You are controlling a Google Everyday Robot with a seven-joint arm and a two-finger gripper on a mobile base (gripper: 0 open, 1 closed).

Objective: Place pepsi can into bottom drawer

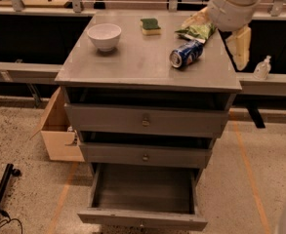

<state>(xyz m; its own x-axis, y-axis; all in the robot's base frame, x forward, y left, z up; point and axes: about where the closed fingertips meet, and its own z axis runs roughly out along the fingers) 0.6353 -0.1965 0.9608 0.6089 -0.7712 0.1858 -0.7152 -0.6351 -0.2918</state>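
The pepsi can lies on its side on the grey cabinet top, right of the middle. The bottom drawer is pulled out and open, and its inside looks empty. My gripper hangs at the top right, above the cabinet's back right corner, behind and to the right of the can and not touching it. Its two cream fingers are spread apart and hold nothing. One finger hangs off the cabinet's right edge, and the other is over the chip bag.
A white bowl stands at the back left of the top, a green sponge at the back middle, and a green chip bag just behind the can. The two upper drawers are slightly ajar. A cardboard box sits on the floor to the left.
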